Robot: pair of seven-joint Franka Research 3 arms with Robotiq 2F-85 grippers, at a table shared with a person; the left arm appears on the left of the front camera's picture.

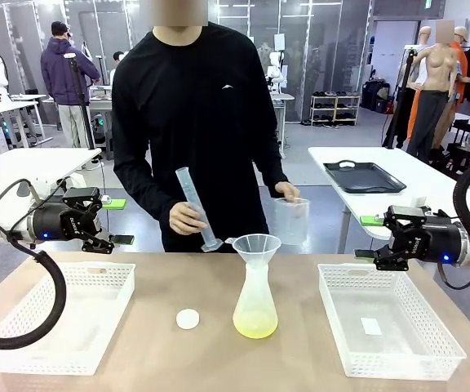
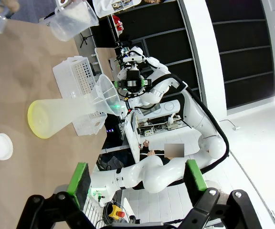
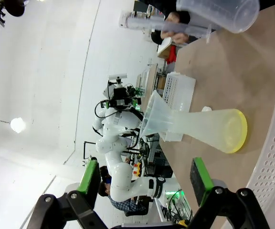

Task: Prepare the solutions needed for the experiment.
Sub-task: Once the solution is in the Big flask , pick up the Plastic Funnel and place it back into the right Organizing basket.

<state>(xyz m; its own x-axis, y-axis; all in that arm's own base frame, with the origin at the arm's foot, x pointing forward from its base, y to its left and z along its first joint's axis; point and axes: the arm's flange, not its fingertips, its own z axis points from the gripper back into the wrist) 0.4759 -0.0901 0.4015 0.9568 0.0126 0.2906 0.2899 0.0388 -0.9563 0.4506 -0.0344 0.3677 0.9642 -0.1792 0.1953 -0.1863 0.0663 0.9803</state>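
At mid-counter [image 1: 161, 282] we log the frosted conical flask [image 1: 255, 298] standing upright, with a clear funnel [image 1: 256, 245] seated in its neck and covering the mouth. The solutions [image 1: 255, 328] lie as a shallow pale yellow-green layer at the bottom of the flask. A small white round cap [image 1: 188, 318] lies flat on the counter near the flask, on our left-arm side, not touching it.

The person at the far side holds a graduated cylinder [image 1: 194, 204] tilted in one hand [image 1: 186, 219]. Its lower end is just beside the funnel's rim; we cannot tell whether they touch. The other hand [image 1: 286, 191] holds a clear beaker [image 1: 291, 222] past the far edge, apart from the funnel.

Left gripper [image 1: 119, 222] hovers over the far end of the left white basket [image 1: 72, 314], its fingers [image 2: 80, 183] spread with nothing between them. Right gripper [image 1: 367, 237] hovers by the far end of the right white basket [image 1: 398, 339], its fingers [image 3: 202, 181] likewise apart and bare. A small white patch [image 1: 371, 327] lies on the right basket's floor. Each basket sits on its gripper's side of the flask.
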